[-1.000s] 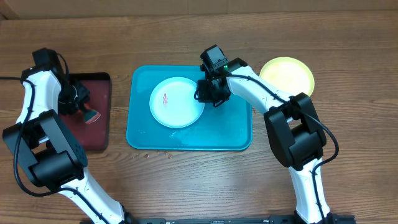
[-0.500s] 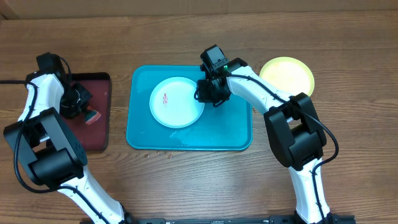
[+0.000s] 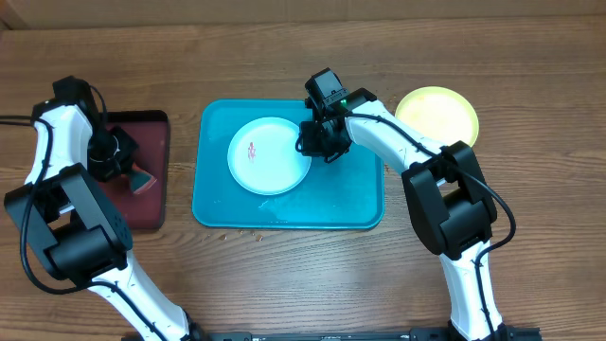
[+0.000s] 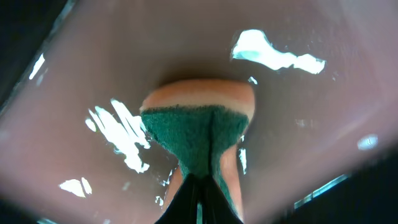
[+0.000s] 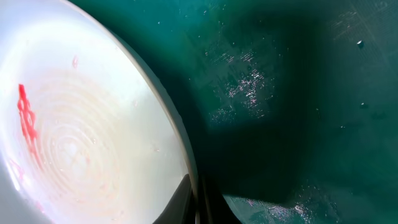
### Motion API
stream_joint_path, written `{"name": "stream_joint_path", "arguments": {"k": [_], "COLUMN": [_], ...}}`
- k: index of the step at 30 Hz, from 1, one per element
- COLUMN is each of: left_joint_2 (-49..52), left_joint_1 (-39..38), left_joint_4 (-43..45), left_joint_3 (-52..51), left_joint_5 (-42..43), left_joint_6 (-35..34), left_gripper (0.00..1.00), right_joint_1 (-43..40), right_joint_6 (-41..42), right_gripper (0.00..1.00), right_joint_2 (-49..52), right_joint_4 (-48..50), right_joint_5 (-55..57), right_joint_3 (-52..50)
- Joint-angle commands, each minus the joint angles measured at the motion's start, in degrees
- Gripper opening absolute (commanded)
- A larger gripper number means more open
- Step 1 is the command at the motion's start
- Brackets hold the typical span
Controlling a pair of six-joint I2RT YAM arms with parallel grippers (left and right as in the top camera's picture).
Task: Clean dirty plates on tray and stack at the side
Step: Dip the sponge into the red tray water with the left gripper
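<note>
A white plate (image 3: 270, 159) with a small red smear (image 3: 252, 150) lies on the teal tray (image 3: 360, 204). My right gripper (image 3: 314, 144) is shut on the plate's right rim. In the right wrist view the rim of the plate (image 5: 81, 137) runs down between the jaws of that gripper (image 5: 194, 202), with the smear (image 5: 25, 112) at the left. A yellow-green plate (image 3: 436, 116) rests on the table to the right of the tray. My left gripper (image 3: 121, 161) is shut on a green and orange sponge (image 4: 196, 127), which is pinched low over the dark red tray.
The smaller dark red tray (image 3: 147, 204) sits at the left with wet, shiny patches (image 4: 273, 53) on its floor. A few crumbs (image 3: 248, 232) lie on the wood just in front of the teal tray. Both arms reach in from the near edge.
My left gripper has closed onto the sponge and shifted slightly over the dark red tray. The right gripper and the white plate have not moved.
</note>
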Motion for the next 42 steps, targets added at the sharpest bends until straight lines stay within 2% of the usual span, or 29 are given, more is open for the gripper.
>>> {"name": "stream_joint_path", "arguments": {"k": [1,10,13,14,16,18,30,34,37,42], "left_joint_2": [0.44,0.61,0.61,0.61,0.61,0.57,0.57,0.59,0.63,0.66], "left_joint_1": [-0.02,-0.2,-0.17,-0.17,-0.17,-0.15,-0.15,-0.17,-0.17,-0.15], "left_joint_4": [-1.64,3.78,8.31,10.38,12.46,12.24,-2.03,-5.09,-4.5,1.29], "left_joint_3": [2.54,-3.56,-7.26,-8.59,-9.99,-9.51,3.85,4.72,2.93,-2.82], "left_joint_5": [0.46,0.46,0.44,0.44,0.44,0.44,0.46,0.44,0.44,0.0], "left_joint_6": [1.11,0.48,0.5,0.55,0.55,0.57,0.74,0.72,0.72,0.68], "left_gripper": [0.04,0.04,0.1,0.18,0.5,0.55,0.52,0.51,0.48,0.5], "right_joint_1": [1.01,1.01,1.01,1.01,1.01,1.01,1.01,1.01,1.01,1.01], "right_joint_6": [0.2,0.2,0.2,0.2,0.2,0.2,0.17,0.17,0.17,0.15], "right_gripper": [0.04,0.04,0.04,0.04,0.04,0.04,0.04,0.04,0.04,0.04], "right_joint_2": [1.84,1.84,1.84,1.84,1.84,1.84,1.84,1.84,1.84,1.84], "right_joint_4": [-0.24,-0.09,-0.11,-0.11,-0.33,-0.5,-0.24,-0.24,-0.24,-0.28], "right_joint_5": [3.21,3.23,3.23,3.23,3.23,3.23,3.23,3.23,3.23,3.23], "right_joint_3": [-2.05,-2.05,-2.05,-2.05,-2.05,-2.05,-2.05,-2.05,-2.05,-2.05]}}
